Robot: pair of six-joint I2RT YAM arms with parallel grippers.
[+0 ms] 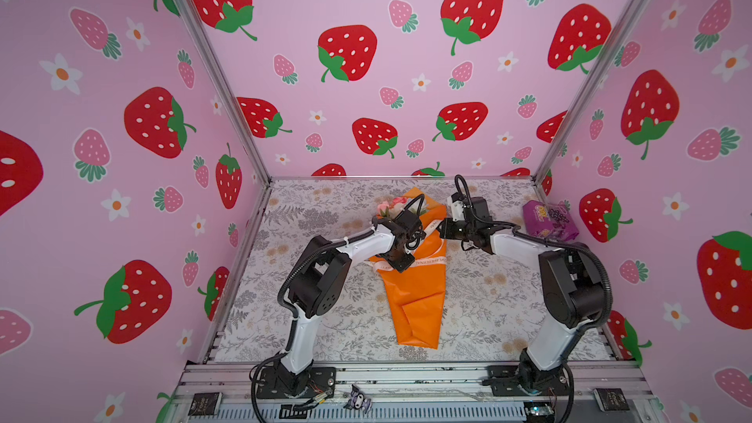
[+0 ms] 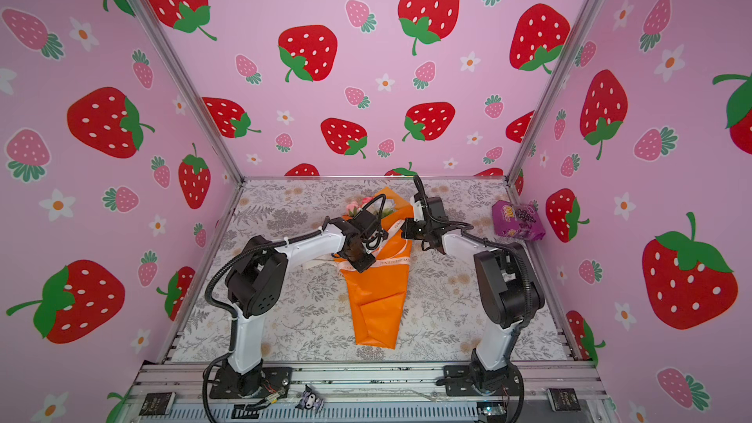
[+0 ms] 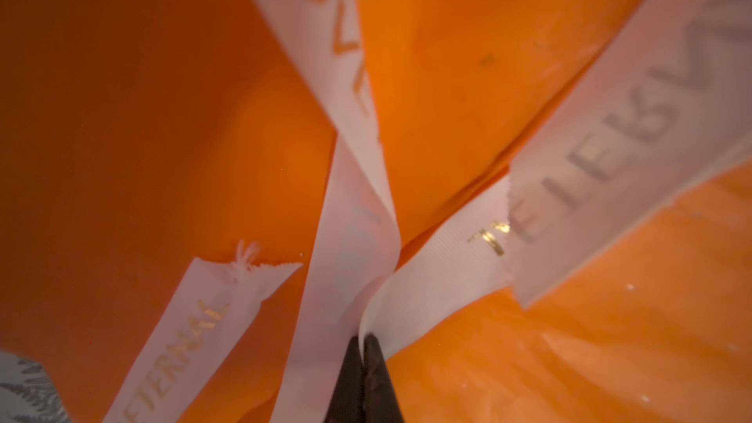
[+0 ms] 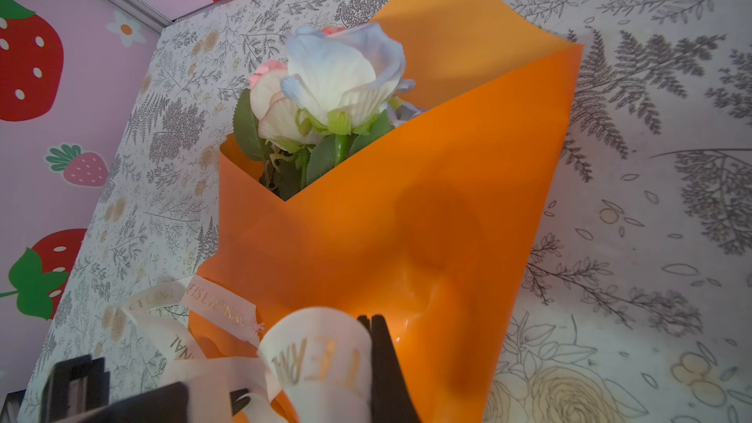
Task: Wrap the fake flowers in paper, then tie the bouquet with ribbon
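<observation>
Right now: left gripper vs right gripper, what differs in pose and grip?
In a top view the left gripper points down over the middle of the orange wrap. The right gripper reaches in sideways at its right edge, farther back. The left pinches the cream ribbon where strands cross; the right holds a curled loop. Shared: both are shut on ribbon.

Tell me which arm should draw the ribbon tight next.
Left, probably. The left gripper is shut on the ribbon right where its strands cross over the bouquet. The right gripper pinches a ribbon loop at the bouquet's edge, so it suits holding tension instead.
</observation>
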